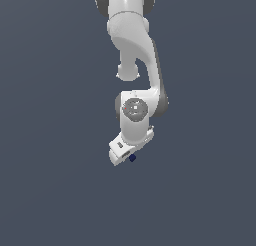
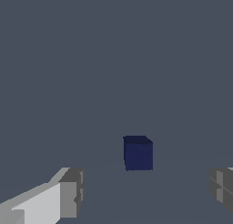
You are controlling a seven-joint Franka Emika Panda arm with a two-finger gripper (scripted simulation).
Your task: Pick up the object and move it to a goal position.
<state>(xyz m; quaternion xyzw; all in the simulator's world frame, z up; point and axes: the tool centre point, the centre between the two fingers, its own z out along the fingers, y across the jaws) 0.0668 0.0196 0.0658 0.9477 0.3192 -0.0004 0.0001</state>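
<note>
The object, a tiny dark navy-blue cube point(image 2: 138, 154), rests on the flat grey surface. In the wrist view it lies just beyond the gap between my two fingertips point(image 2: 70, 193), which stand wide apart with nothing between them. My gripper point(image 2: 145, 191) is open. In the exterior view the cube point(image 1: 132, 158) peeks out right beside the tilted white hand point(image 1: 120, 152), which hides the fingers there. The cube touches neither finger.
The white arm point(image 1: 132, 45) reaches down from the top of the exterior view. A plain grey surface point(image 1: 50, 190) fills the rest of both views.
</note>
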